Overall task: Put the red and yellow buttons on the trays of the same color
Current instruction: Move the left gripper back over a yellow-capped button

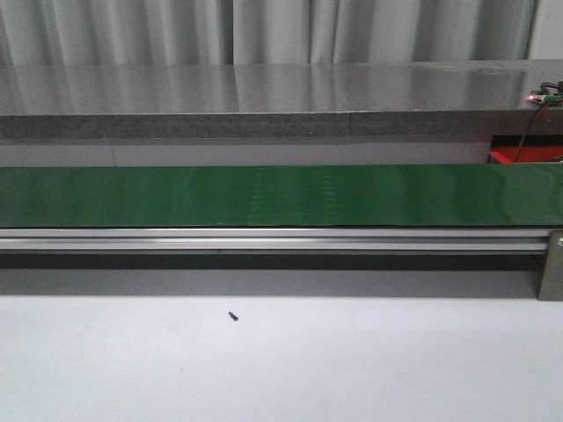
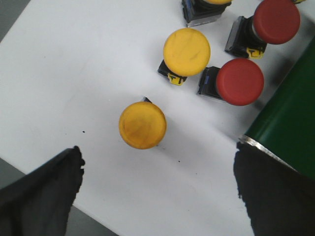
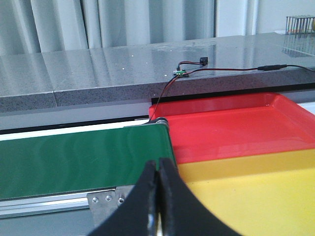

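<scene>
Nearest the left wrist camera, the left gripper [image 2: 157,191] hangs with its jaws spread wide apart and nothing between them, over the white table [image 2: 74,73]. Just past the fingers a yellow button [image 2: 142,125] stands on the table, cap up, directly in the gap's line. Beyond it sits a second yellow button [image 2: 186,51], and just beside that one a red button [image 2: 239,81]; another red button [image 2: 276,20] lies further on, and a fifth button, with a sliver of yellow cap showing, is cut off at the frame edge. The end of the green conveyor belt [image 2: 290,137] runs alongside the group.

On the other arm, the right gripper [image 3: 158,196] has its fingers pressed together, with nothing seen between them. It is over the far end of the belt, where the yellow tray [image 3: 256,196] lies closest and the red tray [image 3: 236,128] touches it just behind. Both trays show bare floors in the parts that are visible; no button rests on either.

From the front, the belt [image 1: 281,195] carries no button along its visible length, and only a small dark speck [image 1: 233,316] lies on the table before it.

By my reading, the task has barely begun: every visible button waits at the left end, nothing is sorted, and all buttons remain to be moved. The likely step in hand is the left arm taking the nearest yellow button.
</scene>
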Robot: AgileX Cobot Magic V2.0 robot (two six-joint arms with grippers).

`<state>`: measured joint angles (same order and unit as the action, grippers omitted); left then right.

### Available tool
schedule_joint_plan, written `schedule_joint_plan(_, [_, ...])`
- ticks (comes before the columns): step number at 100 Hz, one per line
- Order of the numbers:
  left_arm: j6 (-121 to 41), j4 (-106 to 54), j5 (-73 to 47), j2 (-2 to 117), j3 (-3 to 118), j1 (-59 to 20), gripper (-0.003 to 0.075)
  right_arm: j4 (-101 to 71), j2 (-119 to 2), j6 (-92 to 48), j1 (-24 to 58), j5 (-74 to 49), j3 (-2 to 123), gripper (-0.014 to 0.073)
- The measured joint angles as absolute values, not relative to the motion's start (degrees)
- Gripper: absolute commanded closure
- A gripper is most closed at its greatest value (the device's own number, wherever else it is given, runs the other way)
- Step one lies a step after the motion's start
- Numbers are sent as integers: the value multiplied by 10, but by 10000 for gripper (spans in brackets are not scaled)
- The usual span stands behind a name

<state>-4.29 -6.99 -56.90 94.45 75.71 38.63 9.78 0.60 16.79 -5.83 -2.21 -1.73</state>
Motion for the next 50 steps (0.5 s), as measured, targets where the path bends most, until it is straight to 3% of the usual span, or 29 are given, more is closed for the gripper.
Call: schedule_joint_plan(50, [-43, -55, -547, 1017, 757, 386, 113, 98, 6, 168, -58, -22, -17, 715])
